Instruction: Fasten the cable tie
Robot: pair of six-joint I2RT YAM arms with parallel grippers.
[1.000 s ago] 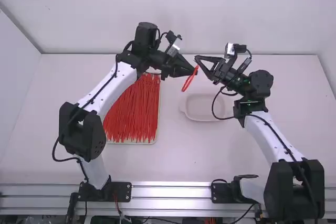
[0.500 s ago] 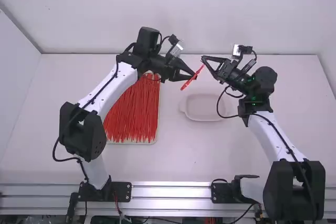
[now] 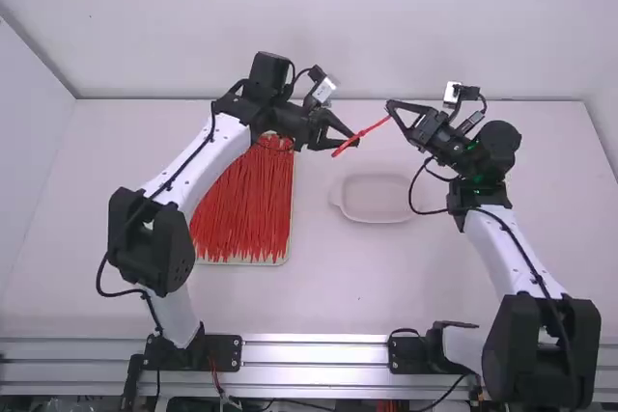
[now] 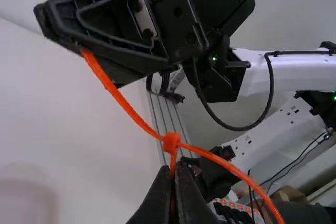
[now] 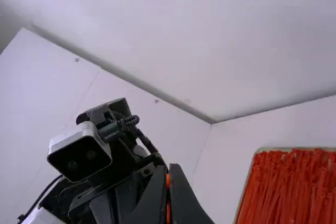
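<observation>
One white table [image 3: 87,267] is lying under the whole job, with a fan-shaped pile of spare ties [image 3: 246,202] sitting on its left half and a shallow white dish [image 3: 372,209] waiting just right of that pile. Above the far middle, the left gripper [image 3: 340,139] and the right gripper [image 3: 391,113] are facing each other close together, stretching one red cable tie [image 3: 362,131] between them in the air. The left gripper's fingers are pressing together on the strap right beside its head [image 4: 170,142], and the right gripper's are pinching the tail end. The tail is already running through the head, with a loop trailing off, so threading is looking done. Cinching the loop tighter is seemingly what is remaining.
</observation>
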